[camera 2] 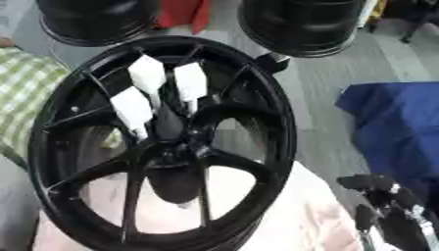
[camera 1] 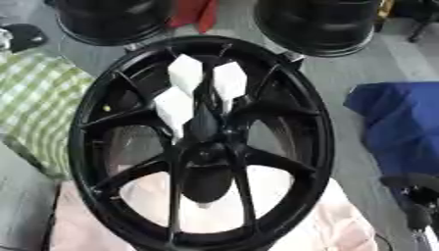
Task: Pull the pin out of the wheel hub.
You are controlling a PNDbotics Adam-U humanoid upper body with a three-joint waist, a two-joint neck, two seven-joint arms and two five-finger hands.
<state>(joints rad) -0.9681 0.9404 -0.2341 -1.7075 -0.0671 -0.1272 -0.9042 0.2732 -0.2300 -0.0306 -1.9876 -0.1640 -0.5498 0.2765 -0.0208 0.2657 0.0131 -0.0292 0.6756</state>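
Wheel (camera 1: 202,142) black, spoked, three white pins (camera 1: 184,73) stuck near its hub (camera 1: 206,157), well apart from right hand (camera 2: 386,211) at lower right corner, its fingers (camera 2: 364,182) partly cut off, curl cannot be told, left hand partly seen at upper left edge

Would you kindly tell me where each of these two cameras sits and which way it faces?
Left eye view: in the robot's head, looking down at a black wheel with three white pins standing in its hub; a dark robot hand barely shows at the lower right.
Right eye view: beside it in the head, same downward gaze; the robot hand shows more fully at the lower right.
Both share the wheel, the pins, the blue cloth on the right and two black wheels behind.
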